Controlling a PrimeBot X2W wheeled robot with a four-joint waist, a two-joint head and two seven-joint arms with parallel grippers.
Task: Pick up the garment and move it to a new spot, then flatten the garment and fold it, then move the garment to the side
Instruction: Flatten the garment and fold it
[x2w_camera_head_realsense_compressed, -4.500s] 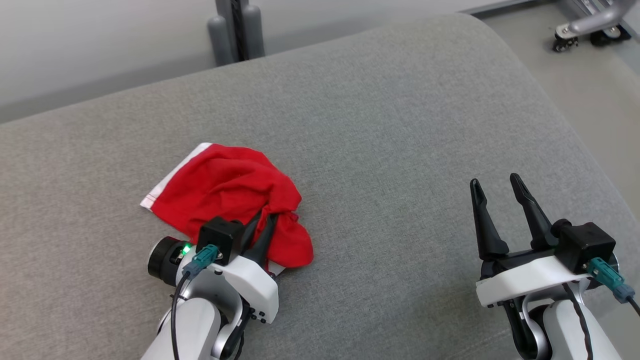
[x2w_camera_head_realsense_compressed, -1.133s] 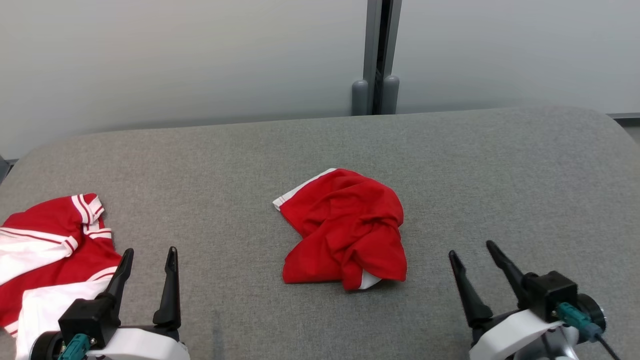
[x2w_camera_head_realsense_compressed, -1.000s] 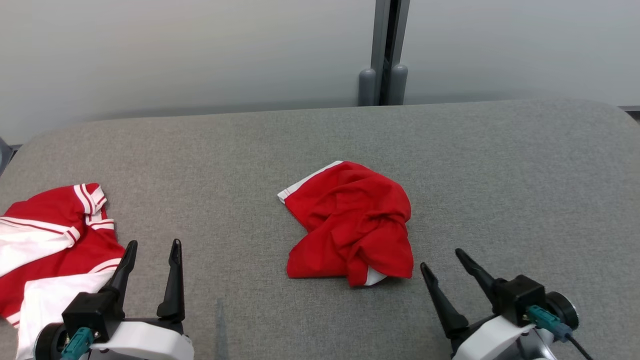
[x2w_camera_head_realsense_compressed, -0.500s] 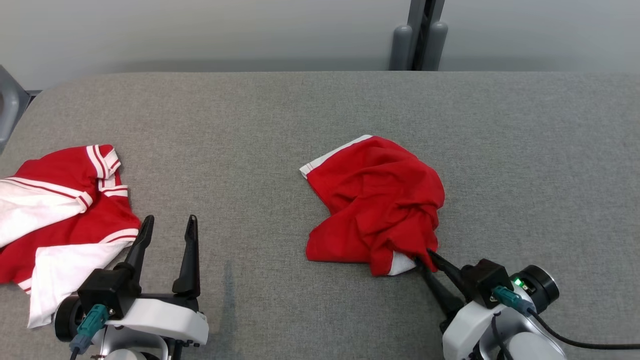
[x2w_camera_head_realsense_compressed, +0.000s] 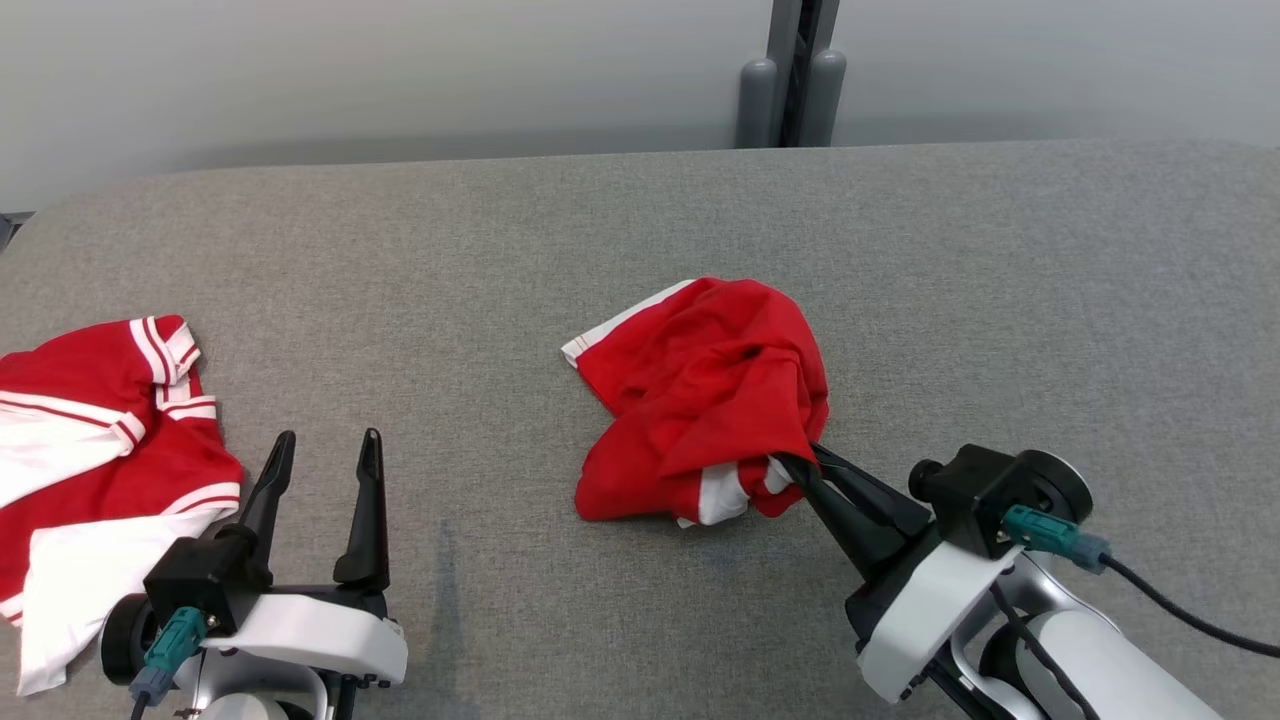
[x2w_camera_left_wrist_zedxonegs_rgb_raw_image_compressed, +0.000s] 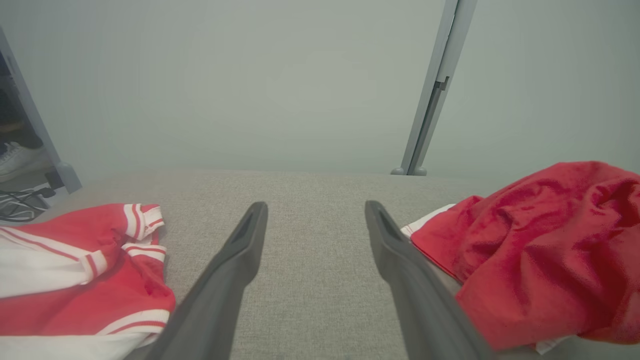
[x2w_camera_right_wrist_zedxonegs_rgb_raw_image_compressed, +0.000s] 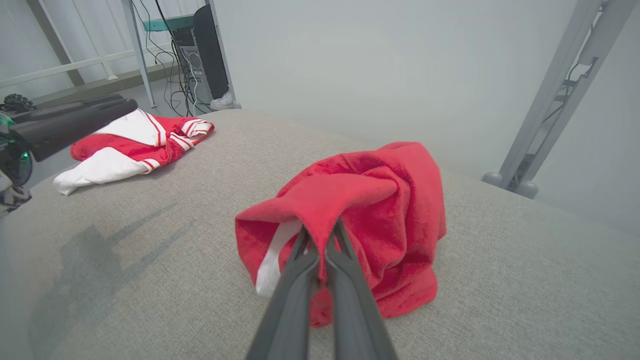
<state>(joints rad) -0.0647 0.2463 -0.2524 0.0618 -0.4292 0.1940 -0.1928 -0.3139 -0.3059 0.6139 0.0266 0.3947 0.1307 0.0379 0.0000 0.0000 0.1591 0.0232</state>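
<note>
The right pincer gripped the near edge of the red garment, heaped mid-worktop at its eleven o'clock. The left pincer gaped wide and empty, well apart toward eight o'clock.

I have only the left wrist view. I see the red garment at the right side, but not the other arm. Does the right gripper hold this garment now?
Observer: Yes. In the right wrist view, the right gripper is shut on a fold at the near edge of the red garment.
Operator: Is the whole garment in the air?
Observer: No. The pinched fold stands up over the fingertips, while the lower part rests on the grey padded surface.
</note>
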